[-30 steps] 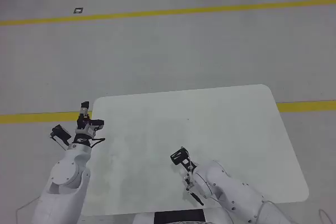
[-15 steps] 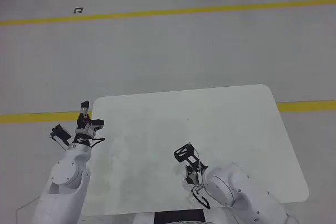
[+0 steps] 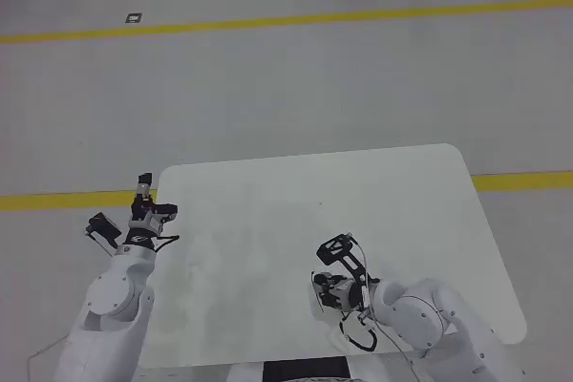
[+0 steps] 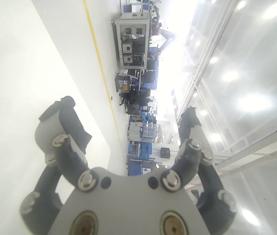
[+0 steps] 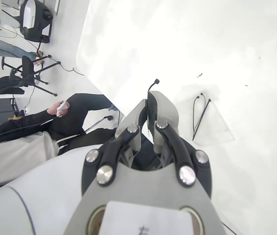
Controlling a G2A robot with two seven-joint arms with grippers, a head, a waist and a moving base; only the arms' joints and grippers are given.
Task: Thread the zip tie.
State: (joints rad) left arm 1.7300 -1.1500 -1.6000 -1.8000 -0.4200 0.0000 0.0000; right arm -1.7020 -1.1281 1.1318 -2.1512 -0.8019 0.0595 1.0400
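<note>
Zip tie: where is it sitting at this moment?

— It is sitting pinched in the right gripper, whose jaws are pressing shut on the thin black strap. Its small square head is poking out just past the fingertips, and the tail is running back between the pads, out of sight. The gripper is hovering over the white bench, close to its near edge.

And the other arm, what is it doing?

— The left gripper is hanging just beyond the bench's left edge with its jaws standing wide apart, holding nothing.

How is the strap likely to be handling?

— Judging by its look, it is going to be very light, thin and springy, bending easily and sliding on smooth pads. The head is sticking out free, which seems to suit threading. The left gripper is probably going to need the tail close to its tip, so that the short free end is stiff enough to aim.

Is anything else lying nearby?

— Three spare ties are lying on a clear plastic sheet on the bench, near the right gripper.
</note>
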